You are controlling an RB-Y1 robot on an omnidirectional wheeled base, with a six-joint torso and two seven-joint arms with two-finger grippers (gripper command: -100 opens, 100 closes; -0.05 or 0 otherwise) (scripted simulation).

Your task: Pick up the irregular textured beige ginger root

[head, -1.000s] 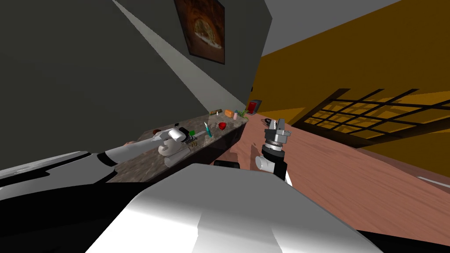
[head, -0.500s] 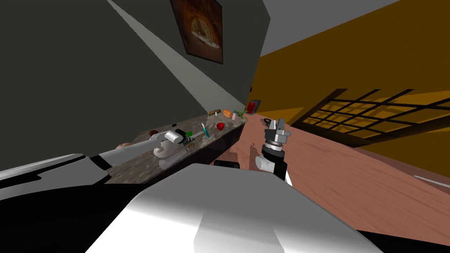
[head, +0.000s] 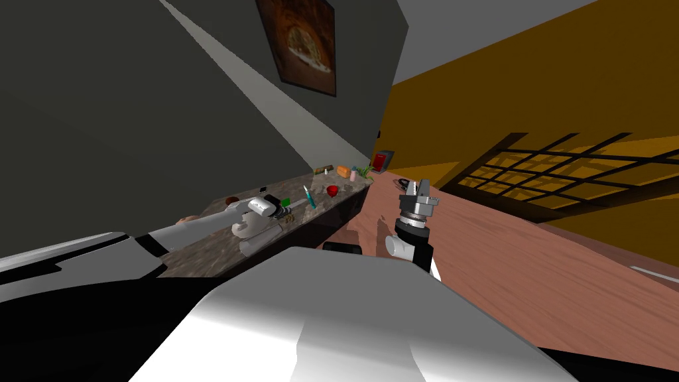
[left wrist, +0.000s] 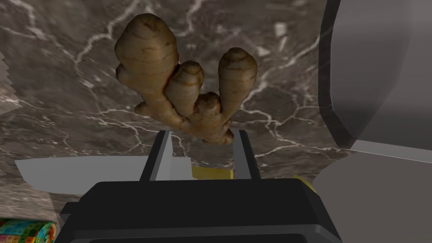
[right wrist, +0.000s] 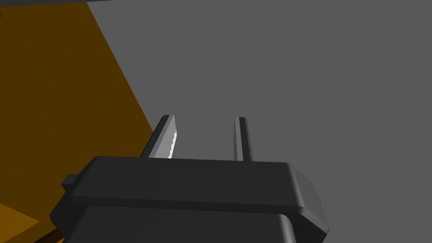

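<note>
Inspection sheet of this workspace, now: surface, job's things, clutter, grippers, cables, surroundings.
Surface: dark veined stone counter along a grey wall.
Job's things: ginger root, knobbly and tan, over the counter.
Clutter: red cup, teal pen-like thing and orange thing farther along the counter; white flat piece and colourful roll by the hand.
Grippers: left gripper open, fingers either side of the ginger root's base, not pressing it; right gripper open, empty, raised over the floor.
Cables: nothing seen.
Surroundings: framed picture, brown wooden floor, yellow wall.
</note>
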